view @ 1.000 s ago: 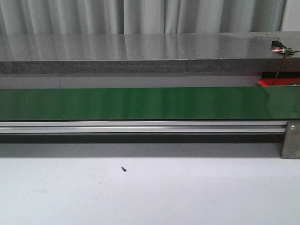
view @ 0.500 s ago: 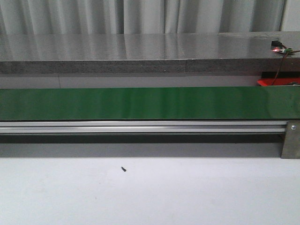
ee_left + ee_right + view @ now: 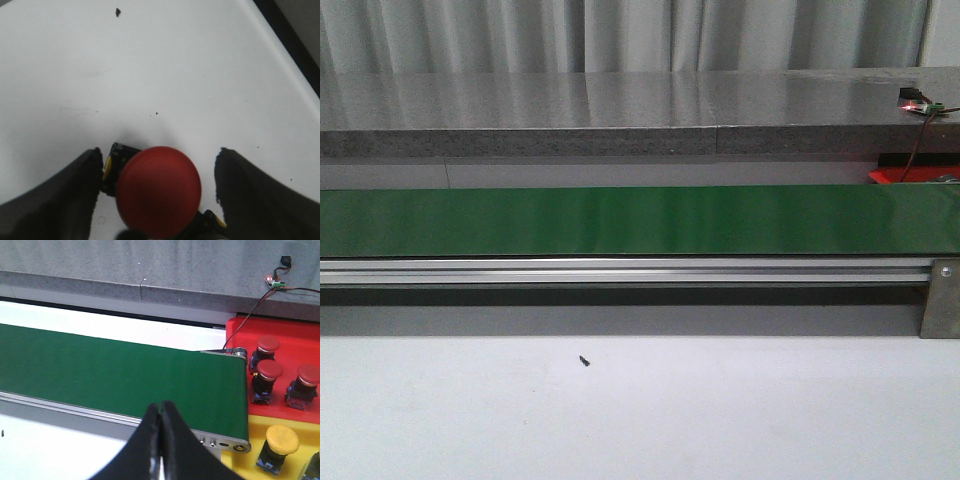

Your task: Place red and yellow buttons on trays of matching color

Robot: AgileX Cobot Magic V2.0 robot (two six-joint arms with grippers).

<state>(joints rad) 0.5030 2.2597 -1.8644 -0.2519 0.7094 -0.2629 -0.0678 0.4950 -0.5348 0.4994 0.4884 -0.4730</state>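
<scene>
A red button (image 3: pixel 159 190) with a black and yellow base stands on the white table between the fingers of my left gripper (image 3: pixel 159 153), which is open around it. One finger (image 3: pixel 75 195) lies close against the base; the other is apart from the cap. My right gripper (image 3: pixel 160 408) is shut on nothing, hanging over the near rail of the green belt (image 3: pixel 125 370). Beyond the belt's end, the red tray (image 3: pixel 240 335) holds three red buttons (image 3: pixel 270 370). The yellow tray (image 3: pixel 257 432) holds a yellow button (image 3: pixel 282 440). Neither gripper shows in the front view.
The green conveyor belt (image 3: pixel 620 220) runs across the table on an aluminium rail (image 3: pixel 620 270), with a grey counter (image 3: pixel 620 110) behind it. A sliver of the red tray (image 3: pixel 910 176) shows at the right. A wired circuit board (image 3: pixel 276 284) sits on the counter.
</scene>
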